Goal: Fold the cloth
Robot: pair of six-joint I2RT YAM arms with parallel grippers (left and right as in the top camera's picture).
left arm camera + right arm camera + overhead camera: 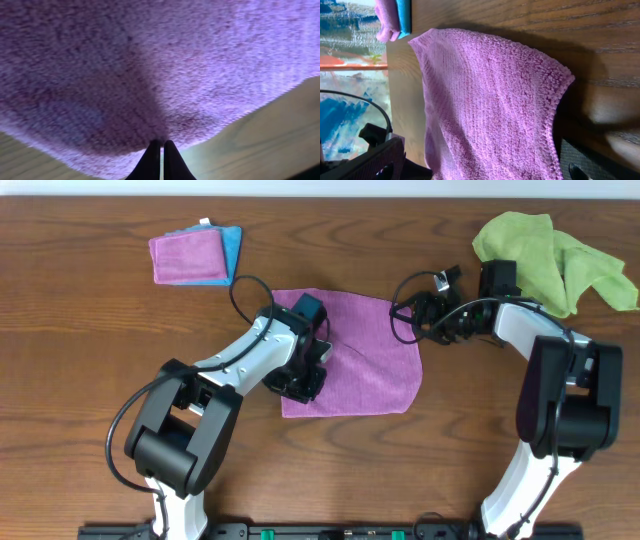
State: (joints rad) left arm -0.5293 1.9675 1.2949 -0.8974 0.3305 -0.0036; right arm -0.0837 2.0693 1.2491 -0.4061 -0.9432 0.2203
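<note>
Clenched on only a sliver of the cloth [365, 350] edge, the left gripper [161, 143] may lose it mid-fold; the right gripper [408, 315] is not grasping.

Purple cloth [360, 350]: plain magenta-purple, no print. Folded cloth [185, 258]: pink-purple, lying on a blue cloth [232, 245]. Crumpled cloth [555, 250]: lime green. Table [80, 330]: dark brown, streaked wood grain. Left arm [235, 358] and right arm [520, 325]: white shells, black joints.
</note>
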